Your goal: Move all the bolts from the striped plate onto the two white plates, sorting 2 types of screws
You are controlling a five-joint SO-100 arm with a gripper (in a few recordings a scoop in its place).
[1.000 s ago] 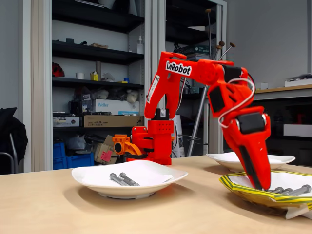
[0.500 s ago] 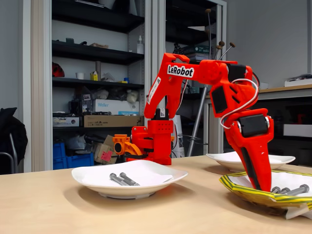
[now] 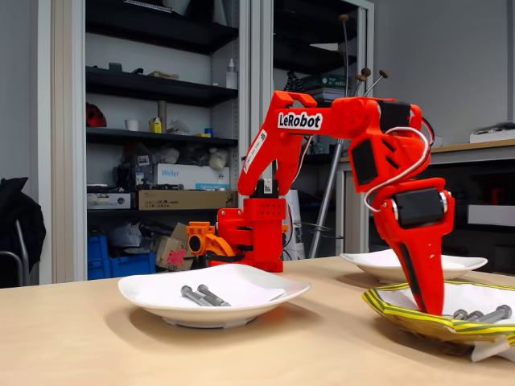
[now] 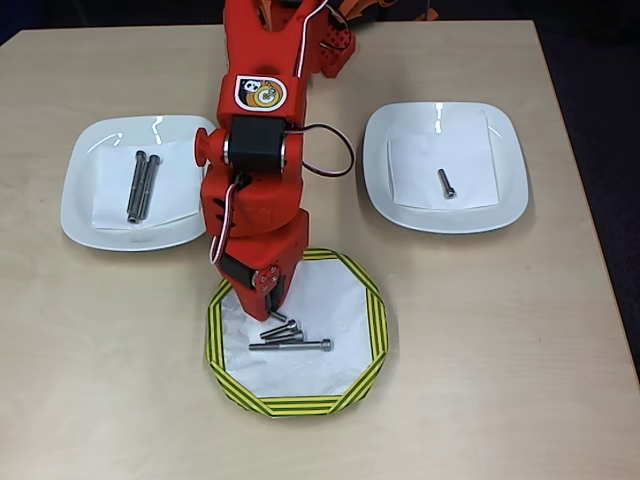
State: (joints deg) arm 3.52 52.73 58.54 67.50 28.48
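Pale wooden tabletop [image 4: 90,380] carries three plates and a red arm [image 3: 338,129], with dark shelving behind it in the fixed view. In the overhead view the gripper [image 4: 276,310] points down into the far left part of the striped plate [image 4: 375,330], its tip just above a small cluster of bolts; the fixed view places the gripper [image 3: 430,310] inside the plate's rim [image 3: 402,318]. The fingers are pressed together.

Four bolts lie in the striped plate near the fingertips: one short bolt right at the tips, two short bolts [image 4: 283,331] side by side, touching or nearly so, and one long bolt [image 4: 291,346] lying crosswise just nearer than them. Some of their heads show over the rim in the fixed view [image 3: 483,314].

Left white plate [image 4: 100,225], overhead view: two long bolts [image 4: 139,186] lie parallel, just beside each other, on a white paper square. The same pair shows in the fixed view [image 3: 205,296].

Right white plate [image 4: 500,130], overhead view: a single short bolt [image 4: 446,184] rests on its paper square, well apart from the others. In the fixed view this plate [image 3: 463,264] stands behind the striped one.
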